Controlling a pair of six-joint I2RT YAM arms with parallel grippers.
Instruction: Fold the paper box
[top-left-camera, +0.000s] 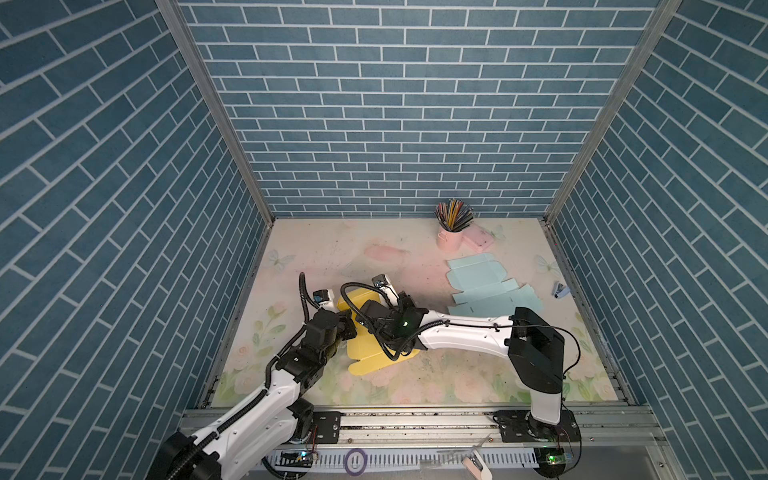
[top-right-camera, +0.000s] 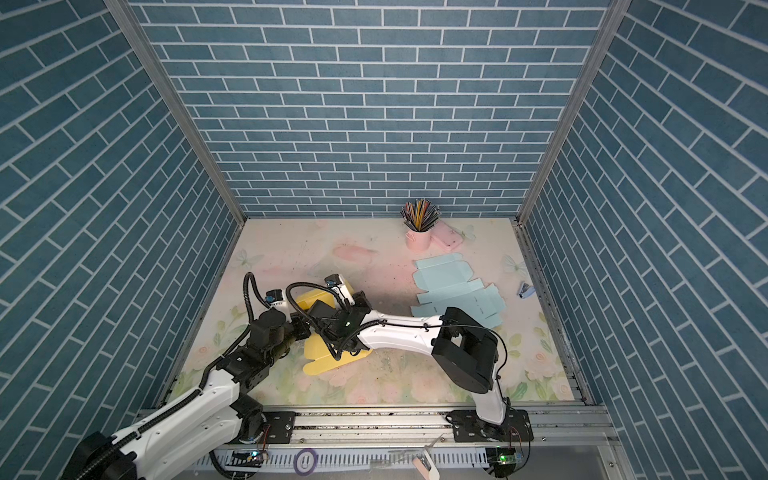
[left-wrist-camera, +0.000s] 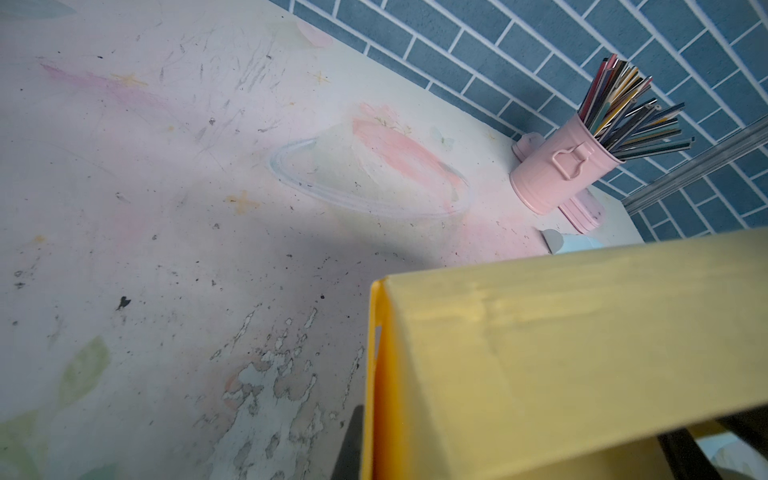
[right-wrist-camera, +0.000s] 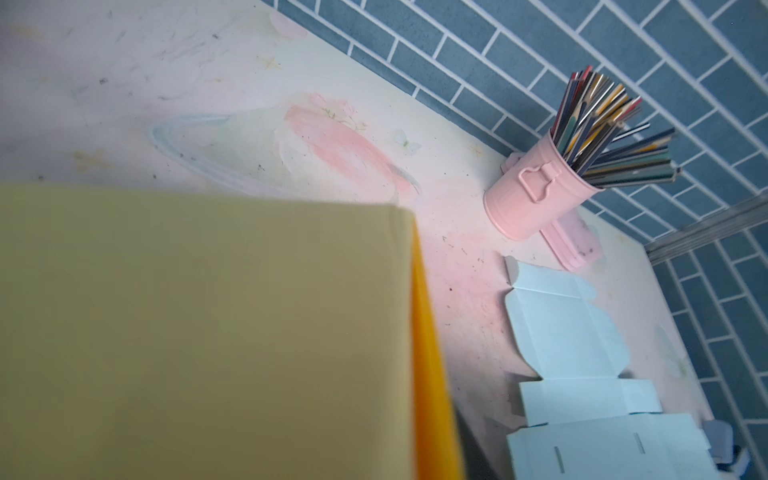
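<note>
The yellow paper box (top-left-camera: 362, 353) lies part-folded on the left middle of the table, with one panel raised (top-right-camera: 309, 300). In the left wrist view its raised wall (left-wrist-camera: 561, 353) fills the lower right. My left gripper (top-left-camera: 352, 328) is at the box's left side, shut on that wall. One dark finger (left-wrist-camera: 350, 440) shows just outside the wall's edge. My right gripper (top-left-camera: 370, 311) reaches across from the right onto the box's top. Its jaws are hidden under the wrist. In the right wrist view the yellow panel (right-wrist-camera: 208, 332) covers them.
A flat light-blue box blank (top-left-camera: 490, 291) lies to the right of the arms. At the back right a pink cup of pencils (top-left-camera: 451, 239) stands beside a pink case (top-left-camera: 478, 240). A small blue stapler (top-left-camera: 559, 289) lies by the right wall.
</note>
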